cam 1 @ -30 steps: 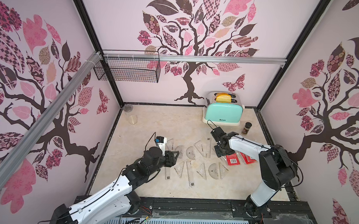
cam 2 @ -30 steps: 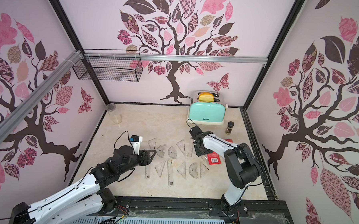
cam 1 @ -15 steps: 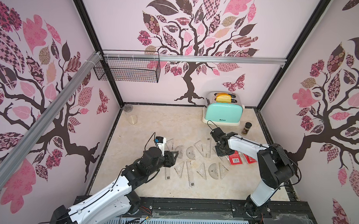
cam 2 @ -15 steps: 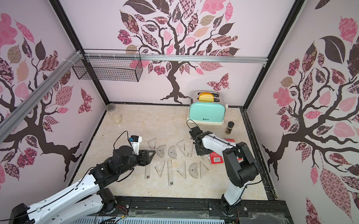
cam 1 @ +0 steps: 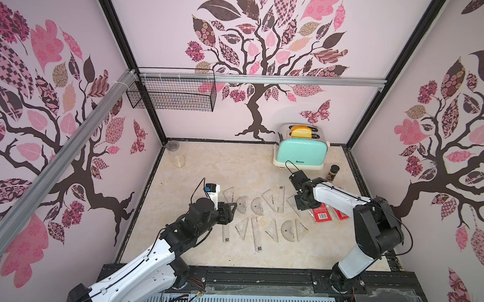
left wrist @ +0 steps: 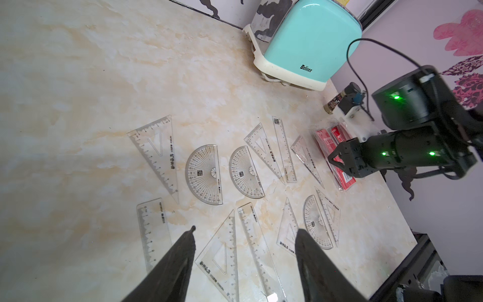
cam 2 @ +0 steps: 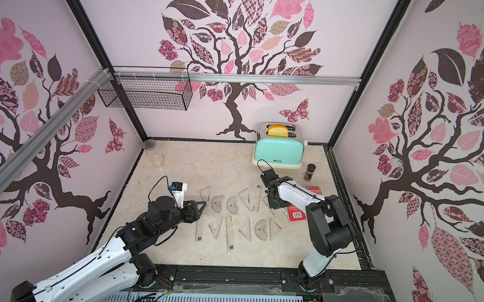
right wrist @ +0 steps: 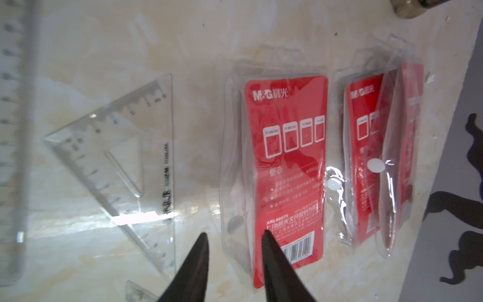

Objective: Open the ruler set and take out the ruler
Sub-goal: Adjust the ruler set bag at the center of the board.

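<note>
Straddling the pouch's [right wrist: 285,170] edge, the right gripper [right wrist: 234,235] stands half open, gripping nothing; the left gripper [left wrist: 244,232] gapes empty over loose rulers [left wrist: 254,248]. The pouch lies flat beside a triangle [right wrist: 125,167]: probably light, floppy, slick (pinch by the snap [right wrist: 334,184]).

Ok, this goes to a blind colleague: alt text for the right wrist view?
Red M&G ruler sets in clear pouches lie on a marbled table beside a clear set square. The right gripper, jaws apart, is poised at one pouch's edge.
</note>
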You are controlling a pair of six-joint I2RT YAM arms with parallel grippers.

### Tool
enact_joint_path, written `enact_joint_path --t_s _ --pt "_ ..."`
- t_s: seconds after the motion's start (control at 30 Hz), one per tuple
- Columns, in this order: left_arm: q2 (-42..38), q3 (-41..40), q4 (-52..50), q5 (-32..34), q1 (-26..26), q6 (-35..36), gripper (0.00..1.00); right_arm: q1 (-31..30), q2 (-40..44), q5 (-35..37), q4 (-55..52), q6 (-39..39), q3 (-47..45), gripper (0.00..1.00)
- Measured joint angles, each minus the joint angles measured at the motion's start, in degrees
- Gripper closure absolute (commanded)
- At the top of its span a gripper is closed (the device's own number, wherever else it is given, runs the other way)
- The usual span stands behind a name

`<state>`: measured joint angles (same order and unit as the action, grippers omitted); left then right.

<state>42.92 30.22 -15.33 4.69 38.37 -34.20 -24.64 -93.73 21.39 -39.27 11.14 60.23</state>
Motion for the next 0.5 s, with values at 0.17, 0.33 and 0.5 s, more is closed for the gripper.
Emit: enact_joint_path --t_s 0.17,0.33,0.5 --pt "-0.1 -1.1 2.3 -1.5 -11.2 1.6 0.31 0.8 8.4 -3.3 0.3 -2.4 0.2 0.3" --pt "0.6 -2.9 6.4 -2.0 -21.5 4.1 0.2 5.4 15.8 -9.3 5.0 -4.2 0.0 0.01" --pt "2.3 -6.7 13.2 -0.5 -28.1 7.8 0.03 7.1 20.3 -12.0 14.7 -4.7 -3.2 0.01"
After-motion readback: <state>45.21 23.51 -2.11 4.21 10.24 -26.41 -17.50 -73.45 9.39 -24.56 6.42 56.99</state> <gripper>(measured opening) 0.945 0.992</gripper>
